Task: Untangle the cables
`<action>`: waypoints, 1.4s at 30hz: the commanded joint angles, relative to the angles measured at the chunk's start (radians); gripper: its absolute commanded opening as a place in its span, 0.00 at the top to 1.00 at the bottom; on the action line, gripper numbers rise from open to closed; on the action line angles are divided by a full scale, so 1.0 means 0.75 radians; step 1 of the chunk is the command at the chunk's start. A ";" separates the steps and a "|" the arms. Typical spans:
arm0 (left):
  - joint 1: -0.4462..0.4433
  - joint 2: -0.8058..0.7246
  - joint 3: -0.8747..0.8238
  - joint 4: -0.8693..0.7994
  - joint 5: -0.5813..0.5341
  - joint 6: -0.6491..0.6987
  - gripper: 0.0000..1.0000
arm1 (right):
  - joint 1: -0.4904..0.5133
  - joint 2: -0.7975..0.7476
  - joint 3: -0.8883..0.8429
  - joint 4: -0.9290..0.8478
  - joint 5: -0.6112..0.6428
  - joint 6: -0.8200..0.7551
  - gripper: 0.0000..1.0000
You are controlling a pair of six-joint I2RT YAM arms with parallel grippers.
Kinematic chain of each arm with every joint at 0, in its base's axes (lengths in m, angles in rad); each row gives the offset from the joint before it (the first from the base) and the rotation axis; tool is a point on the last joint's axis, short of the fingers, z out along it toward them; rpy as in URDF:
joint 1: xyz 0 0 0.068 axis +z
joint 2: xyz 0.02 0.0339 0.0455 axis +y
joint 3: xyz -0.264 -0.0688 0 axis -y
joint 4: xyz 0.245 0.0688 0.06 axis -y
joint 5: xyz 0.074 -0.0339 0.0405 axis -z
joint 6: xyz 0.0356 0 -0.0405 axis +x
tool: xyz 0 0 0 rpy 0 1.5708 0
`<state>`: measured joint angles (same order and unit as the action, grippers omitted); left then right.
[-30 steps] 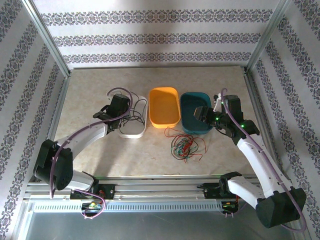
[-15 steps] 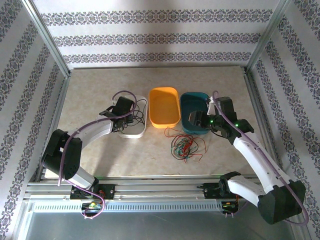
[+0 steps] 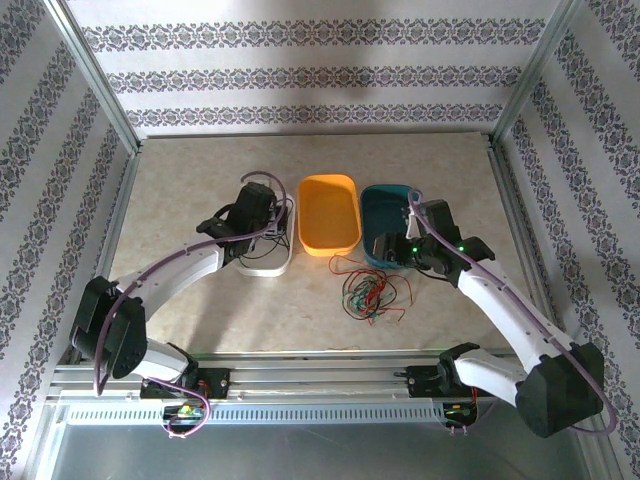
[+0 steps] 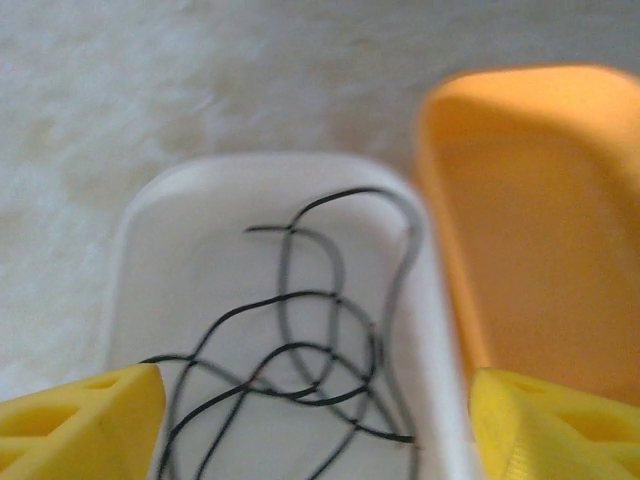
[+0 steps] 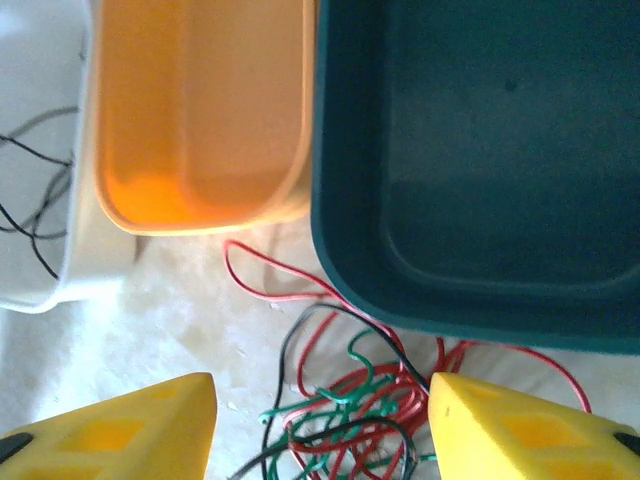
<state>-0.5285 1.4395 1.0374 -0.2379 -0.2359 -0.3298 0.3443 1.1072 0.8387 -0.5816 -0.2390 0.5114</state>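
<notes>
- Right gripper (image 5: pixel 318 428), yellow fingers spread wide, hovers over the tangled bundle of thin red, green and black cables (image 5: pixel 345 405) on the pale marbled table (image 5: pixel 170 330), just in front of the dark teal plastic tub (image 5: pixel 470 150).
- Wires look feather-light, floppy and snaggy, so I'd pinch one loose outer red loop, not the clump.
- Left gripper (image 4: pixel 315 430), also spread, hangs over the white plastic tub (image 4: pixel 130 230) holding loose black wire (image 4: pixel 300 345).
- Both arms reach forward, wrists tipped down.

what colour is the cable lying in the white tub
Black. The cable loops inside the white tub, clearest in the left wrist view.
</notes>
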 commanded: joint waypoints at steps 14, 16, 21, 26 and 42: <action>-0.359 0.320 0.153 0.131 0.560 0.307 0.23 | 0.061 0.125 -0.148 -0.256 0.118 0.003 0.45; -0.375 0.340 0.154 0.157 0.576 0.300 0.23 | 0.060 0.165 -0.172 -0.219 0.084 0.003 0.46; -0.385 0.361 0.171 0.163 0.582 0.303 0.23 | 0.059 0.306 -0.161 -0.161 0.023 -0.047 0.65; -0.385 0.346 0.173 0.131 0.574 0.342 0.23 | 0.056 0.263 -0.138 -0.175 0.061 -0.052 1.00; -0.385 0.153 0.198 0.221 0.810 0.388 0.21 | 0.034 -0.046 0.228 -0.073 -0.124 0.004 1.00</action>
<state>-0.8051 1.5959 1.1587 -0.1253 0.2878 -0.0517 0.3817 1.0573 0.9794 -0.6827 -0.2714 0.4908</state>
